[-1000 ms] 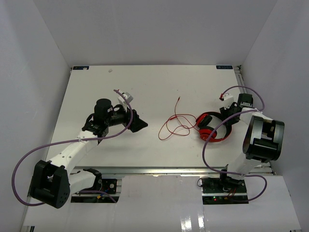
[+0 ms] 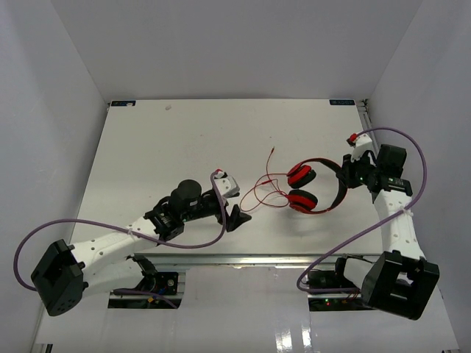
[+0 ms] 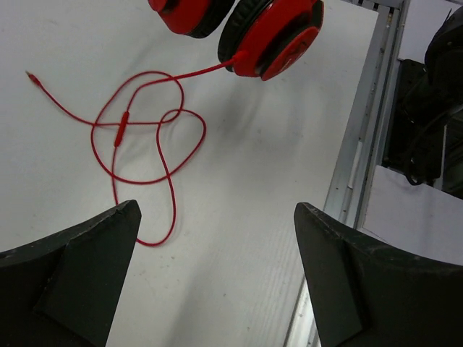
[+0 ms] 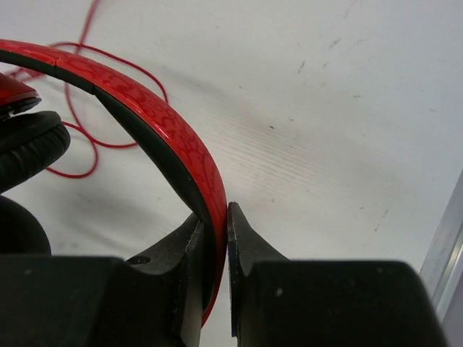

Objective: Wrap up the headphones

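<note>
**Top view, L to R.** Left gripper (image 2: 237, 218): fingers spread wide, nothing held. It was at frame centre-left earlier and is now lower and further right, just beside the cable (image 2: 263, 193) loops on the table (image 2: 147, 147). Headphones (image 2: 302, 199): right of centre, shifted left vs. earlier frame, with the earcups now toward the cable. Right gripper (image 2: 346, 175): at frame right, fingers pinched narrow on the headband (image 4: 145, 108). Its arm has swung round, elbow now at lower right.

headphones (image 3: 275, 32) cropped at top, earcups (image 4: 29, 144) cut off left
</note>
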Robot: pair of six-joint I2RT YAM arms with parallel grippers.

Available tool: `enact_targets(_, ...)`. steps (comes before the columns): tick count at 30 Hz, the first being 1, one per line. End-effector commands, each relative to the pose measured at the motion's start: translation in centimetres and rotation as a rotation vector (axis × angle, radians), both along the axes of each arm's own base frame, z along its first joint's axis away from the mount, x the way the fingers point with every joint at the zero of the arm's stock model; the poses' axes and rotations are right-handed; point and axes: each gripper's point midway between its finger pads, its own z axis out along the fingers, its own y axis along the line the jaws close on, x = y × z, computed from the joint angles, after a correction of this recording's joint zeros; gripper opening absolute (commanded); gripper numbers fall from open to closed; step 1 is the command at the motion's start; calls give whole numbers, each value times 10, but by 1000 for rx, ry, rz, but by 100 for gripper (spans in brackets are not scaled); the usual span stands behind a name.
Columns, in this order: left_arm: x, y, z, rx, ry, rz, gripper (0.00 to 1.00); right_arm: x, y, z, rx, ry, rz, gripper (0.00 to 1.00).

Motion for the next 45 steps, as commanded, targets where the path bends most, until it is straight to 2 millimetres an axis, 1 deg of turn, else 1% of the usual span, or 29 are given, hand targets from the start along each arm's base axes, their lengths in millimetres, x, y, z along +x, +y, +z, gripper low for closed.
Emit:
enact_targets(1,15,-4,35,-78,-318,6,98,-9,36,80,185,-108,78,8)
enact_targets(4,21,-2,39,-90,-409,25,98,-17,49,104,255,-131,114,8)
enact_targets(7,26,-7,33,-65,-456,12,98,-25,61,126,322,-154,148,8)
enact_targets(9,29,-11,27,-56,-465,1,98,-28,66,138,346,-172,164,8)
enact_targets(10,29,-12,29,-66,-473,0,98,-29,68,144,359,-178,173,8)
enact_targets(12,34,-15,25,-65,-477,14,98,-35,75,159,389,-195,201,8)
enact_targets(14,39,-17,25,-72,-478,32,98,-39,78,172,400,-214,222,8)
enact_targets(17,42,-20,26,-80,-477,38,98,-43,81,183,404,-236,234,8)
enact_targets(19,45,-15,27,-100,-464,80,98,-48,81,193,392,-281,231,8)
enact_targets(20,44,-11,29,-116,-464,96,98,-50,81,196,388,-295,231,8)
enact_targets(22,40,0,17,-124,-437,126,98,-54,83,200,394,-307,236,8)
enact_targets(27,27,5,0,-122,-370,102,95,-58,91,209,463,-290,254,8)
enact_targets(30,22,5,2,-168,-341,100,93,-56,91,218,482,-306,246,8)
enact_targets(34,18,2,-3,-205,-284,93,90,-55,92,222,519,-290,229,8)
enact_targets(39,16,-2,-5,-249,-243,86,84,-55,92,225,542,-285,220,8)
enact_targets(40,15,-3,-7,-257,-230,86,84,-55,93,227,546,-285,218,8)
enact_targets(42,10,-6,-1,-300,-217,73,85,-54,93,227,551,-282,219,8)
enact_targets(45,1,-8,2,-335,-194,42,87,-52,92,226,553,-277,212,8)
